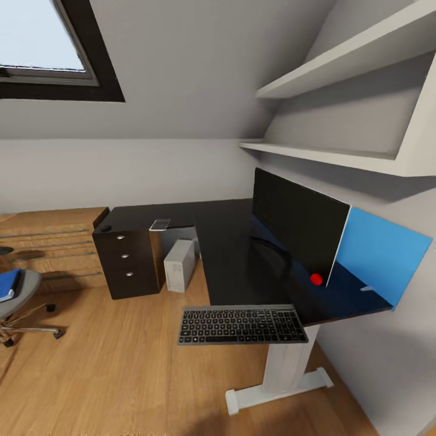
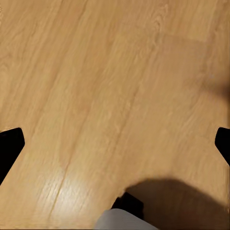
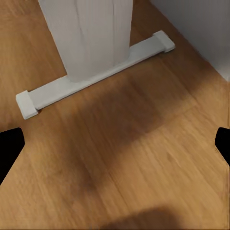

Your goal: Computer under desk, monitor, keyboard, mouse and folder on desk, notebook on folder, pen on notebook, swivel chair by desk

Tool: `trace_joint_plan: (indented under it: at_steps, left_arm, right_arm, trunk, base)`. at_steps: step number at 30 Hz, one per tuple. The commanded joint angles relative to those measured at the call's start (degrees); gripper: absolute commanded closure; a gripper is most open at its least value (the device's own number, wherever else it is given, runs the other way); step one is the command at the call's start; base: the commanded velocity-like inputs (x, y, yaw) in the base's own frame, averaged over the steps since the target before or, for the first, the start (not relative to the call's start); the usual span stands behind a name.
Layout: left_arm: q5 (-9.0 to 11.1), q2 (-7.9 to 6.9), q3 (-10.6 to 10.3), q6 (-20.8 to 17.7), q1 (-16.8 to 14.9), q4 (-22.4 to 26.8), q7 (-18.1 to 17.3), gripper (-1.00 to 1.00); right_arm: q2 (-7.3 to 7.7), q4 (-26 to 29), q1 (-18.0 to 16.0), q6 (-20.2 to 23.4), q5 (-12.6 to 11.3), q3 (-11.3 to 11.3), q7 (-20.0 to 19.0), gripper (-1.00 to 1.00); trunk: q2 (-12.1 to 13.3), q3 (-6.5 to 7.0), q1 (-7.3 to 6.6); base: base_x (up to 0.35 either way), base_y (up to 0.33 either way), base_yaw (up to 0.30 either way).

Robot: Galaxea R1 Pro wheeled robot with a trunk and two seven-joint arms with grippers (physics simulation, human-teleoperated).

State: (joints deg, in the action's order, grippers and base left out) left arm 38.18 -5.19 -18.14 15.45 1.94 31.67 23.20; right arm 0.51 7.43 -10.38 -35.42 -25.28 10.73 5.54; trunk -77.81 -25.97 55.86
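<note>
The black L-shaped desk (image 1: 230, 254) fills the middle of the head view. The monitor (image 1: 297, 224) stands on its right wing. At the near edge lies the keyboard (image 1: 242, 325), jutting past the top. The computer (image 1: 180, 265) stands on the floor under the desk. The notebook (image 1: 160, 224) lies on the far wing, and the mouse (image 1: 105, 229) above the drawers. At the far left, the swivel chair (image 1: 21, 293) carries the blue folder (image 1: 8, 283). My left gripper (image 2: 115, 146) and right gripper (image 3: 115, 146) hang open over the wooden floor, empty.
A light wood cabinet (image 1: 54, 242) stands against the back wall, left of the dark drawers (image 1: 126, 260). A blue panel (image 1: 381, 254) leans behind the monitor. Wall shelves (image 1: 339, 154) overhang the desk. The desk's white foot (image 3: 96, 72) lies ahead of my right gripper.
</note>
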Motion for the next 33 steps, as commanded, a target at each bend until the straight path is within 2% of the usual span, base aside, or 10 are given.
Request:
trace_joint_plan:
  at_steps: [1, 2, 3, 9, 15, 33]
  left_arm:
    - [0.58, -0.09, -0.49, 0.28, -0.01, 0.12, 0.42, -1.00]
    - [0.58, -0.09, -0.49, 0.28, -0.01, 0.10, 0.43, -1.00]
    - [0.58, -0.09, -0.48, 0.28, -0.01, 0.10, 0.43, -1.00]
    - [0.58, -0.09, -0.45, 0.28, -0.01, 0.11, 0.47, -1.00]
    - [0.65, -0.21, -0.31, 0.40, -0.01, 0.14, 0.58, -1.00]
    - [0.93, -0.35, 0.03, 3.13, -0.01, 0.15, 0.62, -1.00]
  right_arm:
    - [0.49, 0.06, -0.01, -0.06, -0.12, 0.52, 0.44, -1.00]
    - [1.45, 0.10, -0.02, -0.22, -0.12, 0.52, 0.39, -1.00]
    - [1.63, 0.10, -0.03, -0.63, -0.12, 0.52, 0.38, -1.00]
    - [1.92, -0.26, 0.00, -5.23, 0.02, 0.53, 0.36, -1.00]
    - [1.89, -0.45, 0.01, -6.07, 0.10, 0.58, 0.35, -1.00]
    - [1.53, -0.26, -0.01, -6.35, 0.21, 1.11, 0.14, -1.00]
  trunk:
    - [-0.03, -0.10, 0.00]
    - [-0.03, -0.12, 0.00]
    - [-0.03, -0.14, 0.00]
    - [-0.03, -0.17, 0.00]
    - [-0.03, -0.17, 0.00]
    - [-0.03, -0.17, 0.00]
  base:
    - [0.006, -0.326, 0.222]
    - [0.002, -0.327, 0.092]
    - [0.001, -0.327, 0.059]
    - [0.000, -0.327, 0.021]
    - [-0.063, -0.298, 0.002]
    - [-0.007, -0.028, 0.000]
